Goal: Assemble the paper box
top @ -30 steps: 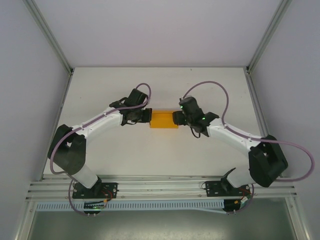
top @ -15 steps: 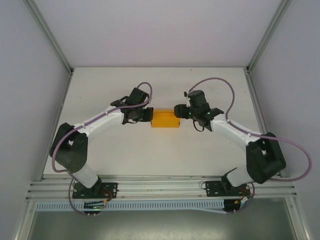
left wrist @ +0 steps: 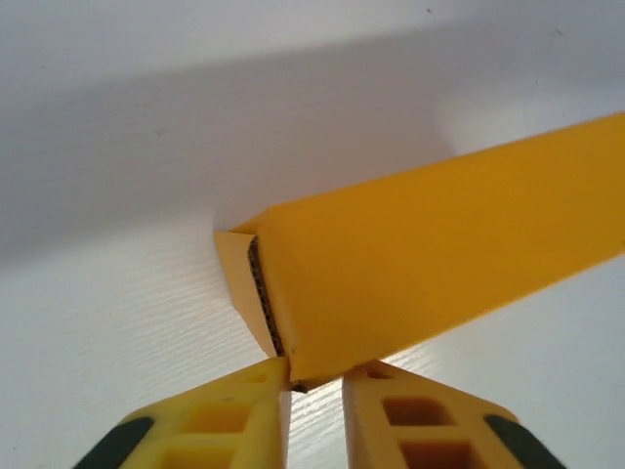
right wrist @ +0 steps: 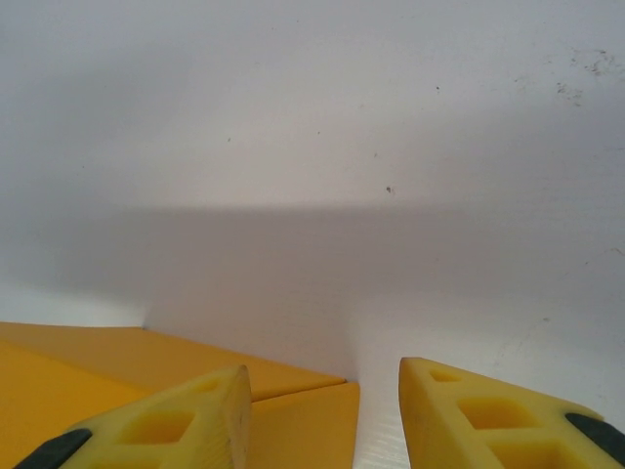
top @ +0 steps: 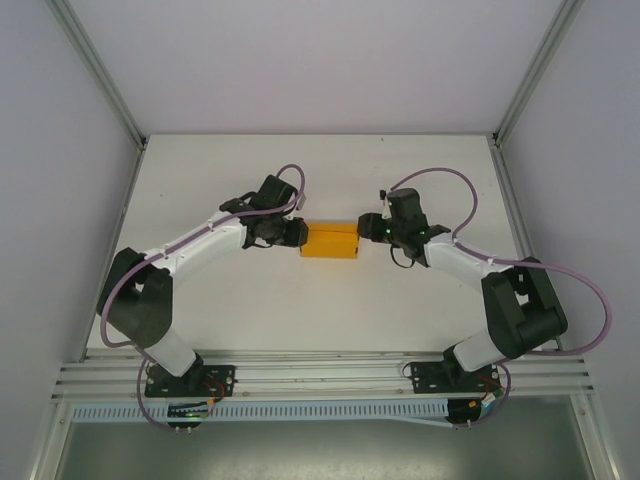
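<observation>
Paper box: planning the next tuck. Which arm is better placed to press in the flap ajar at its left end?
Left. The left gripper sits at that ajar flap of the paper box; the right gripper is at the opposite end.

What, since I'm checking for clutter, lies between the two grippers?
The box alone, held above the table, with the left gripper at one end and the right gripper at the other; the top view shows it.

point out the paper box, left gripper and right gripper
paper box [top: 331,241], top external view, middle of its top face
left gripper [left wrist: 314,379], left wrist view, gap between fingertips
right gripper [right wrist: 322,376], right wrist view, gap between fingertips
</observation>
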Motion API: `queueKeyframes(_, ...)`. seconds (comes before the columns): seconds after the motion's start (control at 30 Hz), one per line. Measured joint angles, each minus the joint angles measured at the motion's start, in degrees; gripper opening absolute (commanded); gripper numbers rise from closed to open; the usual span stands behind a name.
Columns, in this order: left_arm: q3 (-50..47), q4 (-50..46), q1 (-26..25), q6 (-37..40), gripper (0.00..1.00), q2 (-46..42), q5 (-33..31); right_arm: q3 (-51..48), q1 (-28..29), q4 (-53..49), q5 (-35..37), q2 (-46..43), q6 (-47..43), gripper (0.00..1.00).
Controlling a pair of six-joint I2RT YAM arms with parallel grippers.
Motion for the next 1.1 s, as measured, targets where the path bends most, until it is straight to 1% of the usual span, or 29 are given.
queueKeyframes(0.03,0.26,-0.39,0.0,0.28,0.39,0.0,0.55,0.17,0.24,-0.26,0.68,0.0,-0.13,0.43)
queueKeyframes(0.07,0.31,-0.66,0.0,0.48,0.44,0.0,1.25,0.35,0.48,-0.57,1.33,0.0,-0.44,0.43)
queueKeyframes(0.1,0.31,-0.98,0.0,0.39,0.46,-0.02,1.84,0.57,0.87,-0.9,2.14,0.0,-0.92,0.43)
queueKeyframes(0.17,0.31,-1.81,0.0,0.39,0.55,-0.24,3.04,1.16,1.6,-1.77,3.82,0.0,-1.53,0.43)
queueKeyframes(0.2,0.31,-2.27,0.0,0.74,0.67,-0.66,3.43,1.33,1.92,-2.12,4.68,0.0,-1.9,0.43)
queueKeyframes(0.23,0.31,-2.78,0.0,0.7,0.81,-1.16,3.63,1.42,2.19,-2.25,5.25,0.0,-2.21,0.43)
queueKeyframes(0.27,0.33,-3.23,0.0,0.26,0.98,-1.86,3.69,1.51,2.43,-2.36,5.86,0.0,-2.51,0.43)
queueKeyframes(0.3,0.44,-3.72,0.0,-0.04,0.99,-2.78,3.52,1.53,2.75,-2.34,6.54,0.0,-2.78,0.43)
queueKeyframes(0.47,3.39,-4.96,0.94,-3.17,0.98,-5.49,2.25,1.73,3.56,-2.34,8.39,0.0,-4.07,0.43)
queueKeyframes(0.63,4.31,-0.87,6.54,-6.01,0.99,-3.5,4.98,1.88,4.09,-2.51,9.66,0.0,-5.18,0.43)
queueKeyframes(0.7,4.31,0.79,7.78,-6.38,0.96,-1.18,6.54,1.88,4.2,-2.49,9.92,0.0,-5.57,0.43)
queueKeyframes(0.77,4.17,1.81,7.89,-6.62,0.9,1.14,7.87,1.88,4.35,-2.47,10.36,0.0,-5.64,0.43)
queueKeyframes(0.8,3.85,2.23,7.89,-6.82,0.85,2.21,8.46,1.86,4.44,-2.45,10.51,-0.02,-5.66,0.43)
queueKeyframes(0.87,2.73,2.75,7.89,-7.23,0.7,3.67,8.87,1.68,4.46,-2.08,10.71,-0.07,-5.86,0.43)
queueKeyframes(0.93,0.85,4.31,8.15,-7.89,0.61,4.79,10.34,0.96,4.5,-1.05,10.71,-0.24,-6.03,0.43)
queueKeyframes(1.0,-1.66,7.85,8.37,-9.25,0.51,4.92,13.4,-0.04,4.55,0.37,10.78,-0.42,-6.01,0.43)
queueKeyframes(1.07,-3.69,11.54,8.59,-10.38,0.38,4.74,15.89,-0.68,4.57,1.36,10.93,-0.61,-6.01,0.43)
queueKeyframes(1.1,-4.94,13.79,8.72,-11.08,0.37,4.52,17.4,-0.9,4.57,1.6,11.02,-0.72,-5.97,0.43)
